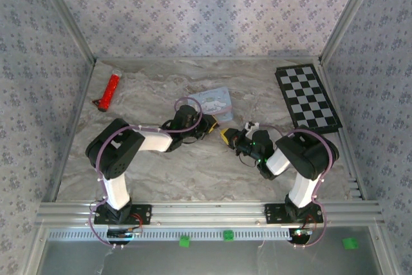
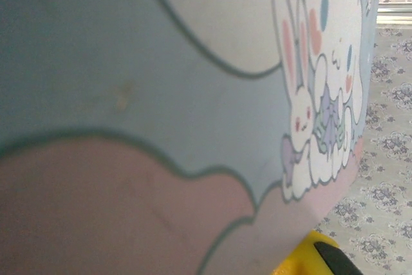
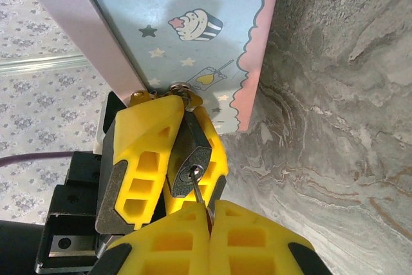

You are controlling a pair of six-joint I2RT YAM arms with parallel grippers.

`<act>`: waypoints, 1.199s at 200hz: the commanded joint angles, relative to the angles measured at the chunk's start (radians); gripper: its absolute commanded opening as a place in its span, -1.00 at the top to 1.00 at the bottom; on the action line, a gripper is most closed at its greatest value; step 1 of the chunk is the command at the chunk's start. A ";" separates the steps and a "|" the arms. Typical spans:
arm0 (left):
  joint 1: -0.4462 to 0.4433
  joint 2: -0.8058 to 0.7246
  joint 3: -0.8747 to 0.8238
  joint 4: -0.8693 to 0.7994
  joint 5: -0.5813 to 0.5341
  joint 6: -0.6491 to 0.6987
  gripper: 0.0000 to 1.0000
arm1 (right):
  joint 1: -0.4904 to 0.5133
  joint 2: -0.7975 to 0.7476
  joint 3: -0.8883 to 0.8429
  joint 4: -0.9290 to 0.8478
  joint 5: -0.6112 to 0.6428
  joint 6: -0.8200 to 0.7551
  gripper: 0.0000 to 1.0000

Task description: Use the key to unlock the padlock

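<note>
Three floral walls (image 1: pixel 206 4) enclose a marbled table (image 1: pixel 193 172) (padlock (image 3: pixel 192 152) gripped mid-table).

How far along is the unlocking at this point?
Done: the left hand grips the padlock, and the key sits in its keyhole. In hand: the right hand pinches the key. Left: turning it and opening the padlock; nothing shows it open yet.

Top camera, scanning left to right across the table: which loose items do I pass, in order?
red stick-like tool → pastel blue cartoon tin → black-and-white checkered board
</note>
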 commanded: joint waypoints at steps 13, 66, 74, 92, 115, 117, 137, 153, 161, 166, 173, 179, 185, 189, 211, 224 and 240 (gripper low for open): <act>-0.027 -0.021 -0.001 0.070 0.051 -0.026 0.89 | 0.019 -0.016 0.009 0.017 0.047 0.019 1.00; -0.036 -0.022 0.006 0.070 0.050 -0.025 0.89 | 0.045 -0.018 0.047 0.017 0.042 0.019 1.00; -0.037 -0.023 0.006 0.069 0.050 -0.025 0.89 | 0.046 -0.023 0.051 0.017 0.038 0.019 1.00; -0.038 -0.023 0.006 0.068 0.051 -0.026 0.89 | 0.050 -0.023 0.056 0.017 0.038 0.019 1.00; -0.041 -0.021 0.008 0.068 0.049 -0.026 0.89 | 0.053 -0.015 0.061 0.017 0.033 0.029 1.00; -0.042 -0.021 0.008 0.069 0.048 -0.024 0.89 | 0.053 -0.015 0.062 0.017 0.032 0.029 1.00; -0.042 -0.021 0.008 0.070 0.047 -0.026 0.89 | 0.059 -0.018 0.068 0.017 0.033 0.028 1.00; -0.042 -0.025 0.004 0.071 0.043 -0.026 0.90 | 0.050 -0.018 0.054 0.017 0.041 0.032 1.00; -0.042 -0.027 0.002 0.067 0.040 -0.024 0.90 | 0.040 -0.017 0.040 0.017 0.047 0.034 1.00; -0.041 -0.029 -0.001 0.064 0.037 -0.023 0.90 | 0.033 -0.016 0.029 0.017 0.047 0.036 1.00; -0.040 -0.030 -0.003 0.062 0.031 -0.020 0.90 | 0.022 -0.016 0.019 0.017 0.048 0.036 1.00; -0.038 -0.029 -0.006 0.062 0.028 -0.017 0.90 | 0.017 -0.017 0.009 0.017 0.049 0.039 1.00; -0.033 -0.025 -0.008 0.065 0.028 -0.020 0.90 | 0.014 -0.018 0.002 0.017 0.052 0.042 1.00; -0.031 -0.021 -0.013 0.076 0.028 -0.026 0.90 | 0.016 -0.020 -0.003 0.017 0.058 0.046 1.00; -0.022 -0.009 -0.029 0.133 0.026 -0.044 0.90 | 0.048 -0.028 -0.003 0.017 0.085 0.051 1.00; -0.021 -0.016 -0.020 0.107 0.025 -0.032 0.90 | 0.058 -0.022 0.002 0.017 0.093 0.055 1.00; -0.019 -0.026 -0.013 0.086 0.025 -0.020 0.90 | 0.054 -0.021 -0.004 0.017 0.093 0.054 1.00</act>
